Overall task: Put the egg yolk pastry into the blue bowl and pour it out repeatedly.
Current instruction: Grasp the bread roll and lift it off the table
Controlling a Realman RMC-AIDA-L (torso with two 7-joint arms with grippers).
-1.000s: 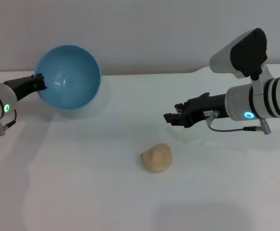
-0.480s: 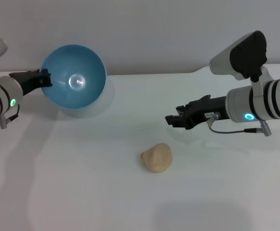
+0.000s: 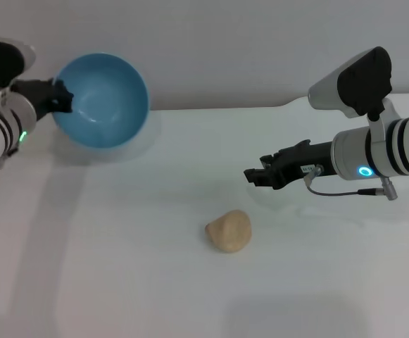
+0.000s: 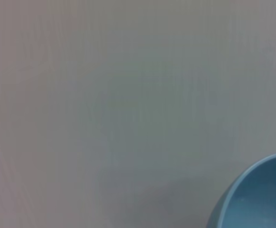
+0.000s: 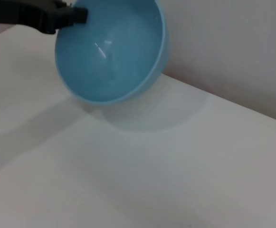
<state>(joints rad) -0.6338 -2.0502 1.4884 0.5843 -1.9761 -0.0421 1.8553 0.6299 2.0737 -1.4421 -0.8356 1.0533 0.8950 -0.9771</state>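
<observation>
Meanwhile, empty blue bowl tilted aloft, rim pinched in left tool; egg yolk pastry on table.

My left wrist camera is looking mostly at a big plain grey surface. It is filling almost the whole view and it is looking flat and smooth. A soft darker patch, like a shadow, is lying on it near the bowl. The blue bowl is peeking in at one corner. I am seeing only a curved piece of it: its round rim and a bit of its shiny blue inside. The rest of the bowl is running out of view. My own fingers are not showing here.
</observation>
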